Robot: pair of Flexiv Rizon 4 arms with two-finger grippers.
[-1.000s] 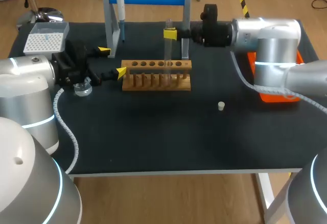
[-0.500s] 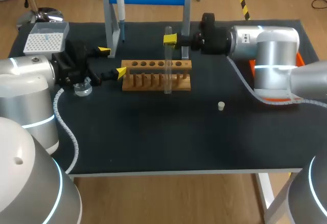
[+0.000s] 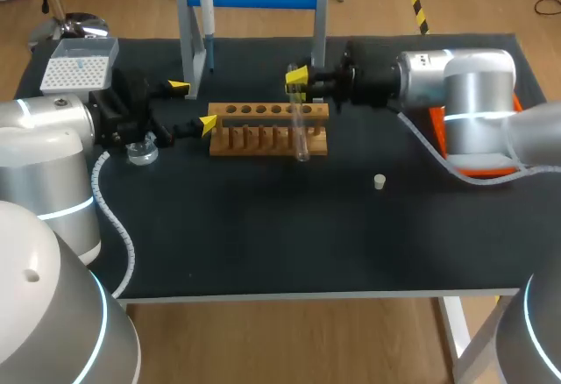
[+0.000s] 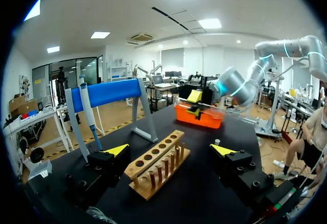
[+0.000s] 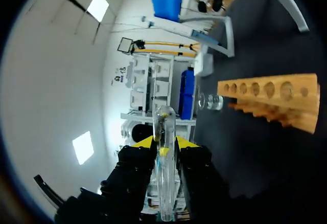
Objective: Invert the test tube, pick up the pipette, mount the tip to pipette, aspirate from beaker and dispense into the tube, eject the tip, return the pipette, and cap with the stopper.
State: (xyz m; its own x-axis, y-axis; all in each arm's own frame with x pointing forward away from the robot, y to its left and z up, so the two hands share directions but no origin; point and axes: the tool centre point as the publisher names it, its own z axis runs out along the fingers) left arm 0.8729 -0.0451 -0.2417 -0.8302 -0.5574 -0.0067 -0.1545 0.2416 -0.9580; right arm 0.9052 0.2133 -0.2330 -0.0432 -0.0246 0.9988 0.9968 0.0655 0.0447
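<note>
Head view: the right claw [image 3: 298, 80], clamped on the test tube [image 3: 301, 134], has tipped it from upright to slanting over the rack [image 3: 254, 138], near the far edge of the bench [image 3: 263, 226]; the inversion looks underway. Left wrist view: the left claw [image 4: 169, 151] gapes, empty. Right wrist view: both fingers [image 5: 144, 143] pinch the test tube.

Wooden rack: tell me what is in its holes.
Nothing: the left wrist view shows every hole in the wooden rack empty. In the head view the tilted test tube, held by the right gripper, crosses in front of its right end, hiding part of it.
</note>
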